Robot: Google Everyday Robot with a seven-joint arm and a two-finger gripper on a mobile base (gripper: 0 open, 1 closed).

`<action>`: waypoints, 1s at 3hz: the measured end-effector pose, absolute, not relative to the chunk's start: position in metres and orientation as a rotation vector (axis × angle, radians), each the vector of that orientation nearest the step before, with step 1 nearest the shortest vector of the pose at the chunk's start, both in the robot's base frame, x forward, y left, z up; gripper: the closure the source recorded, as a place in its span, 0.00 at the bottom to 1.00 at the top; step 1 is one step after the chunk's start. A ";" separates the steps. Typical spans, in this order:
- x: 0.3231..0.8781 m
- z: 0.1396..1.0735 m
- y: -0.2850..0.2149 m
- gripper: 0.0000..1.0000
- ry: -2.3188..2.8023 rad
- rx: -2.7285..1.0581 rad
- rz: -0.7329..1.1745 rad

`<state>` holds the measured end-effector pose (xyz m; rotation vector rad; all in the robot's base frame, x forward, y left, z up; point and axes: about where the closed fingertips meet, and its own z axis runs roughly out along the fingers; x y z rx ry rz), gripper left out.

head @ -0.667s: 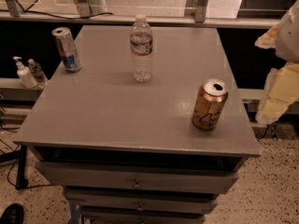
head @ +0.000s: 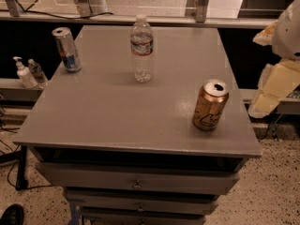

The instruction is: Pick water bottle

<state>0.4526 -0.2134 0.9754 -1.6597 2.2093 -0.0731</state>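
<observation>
The water bottle (head: 141, 49) is clear ribbed plastic with a white cap and a red-white-dark label band. It stands upright at the back middle of the grey table top (head: 117, 111). My gripper (head: 280, 64) shows only as cream and white parts at the right edge of the view, beyond the table's right side. It is well to the right of the bottle and holds nothing that I can see.
A gold can (head: 210, 105) stands upright at the front right of the table. A slim silver-blue can (head: 66, 49) stands at the back left. A white pump dispenser (head: 22, 73) and a tiny clear bottle (head: 36, 72) sit on a ledge to the left. Drawers (head: 137, 182) lie below the table top.
</observation>
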 end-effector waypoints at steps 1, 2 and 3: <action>0.495 0.970 -0.204 0.00 2.180 -1.544 0.003; 0.533 0.970 -0.184 0.00 2.141 -1.462 0.113; 0.555 0.980 -0.149 0.00 2.077 -1.416 0.238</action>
